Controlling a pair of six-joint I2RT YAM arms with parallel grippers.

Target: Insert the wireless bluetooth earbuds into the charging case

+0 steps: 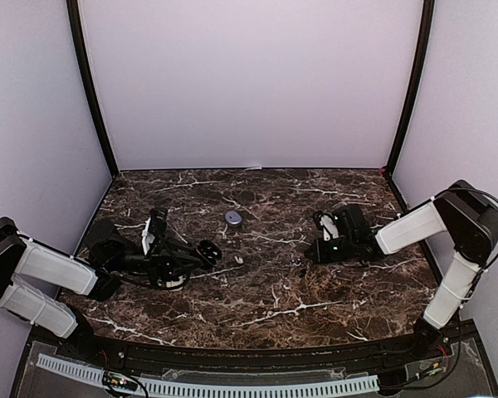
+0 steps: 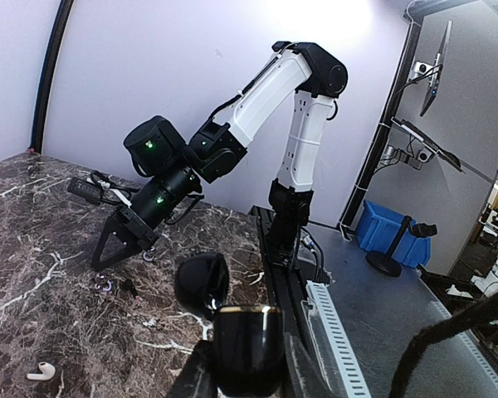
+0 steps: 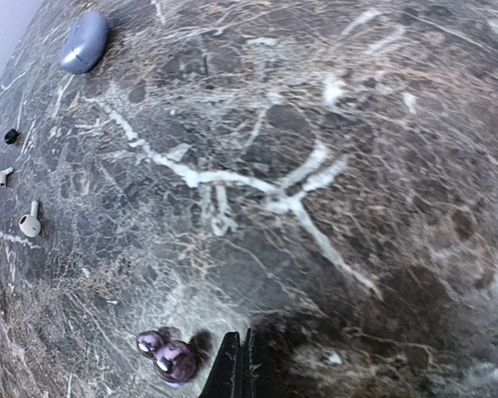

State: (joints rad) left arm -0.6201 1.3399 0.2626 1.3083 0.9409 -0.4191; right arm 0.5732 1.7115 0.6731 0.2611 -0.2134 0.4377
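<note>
left jaws closed on open black case (image 2: 247,348). right jaws closed, empty. we found purple earbuds (image 3: 168,355) just beside their tips, right arm nearer.

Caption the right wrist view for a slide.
Shut right gripper beside two purple earbuds; white earbuds and a grey-blue case lie farther off on the marble table.
</note>
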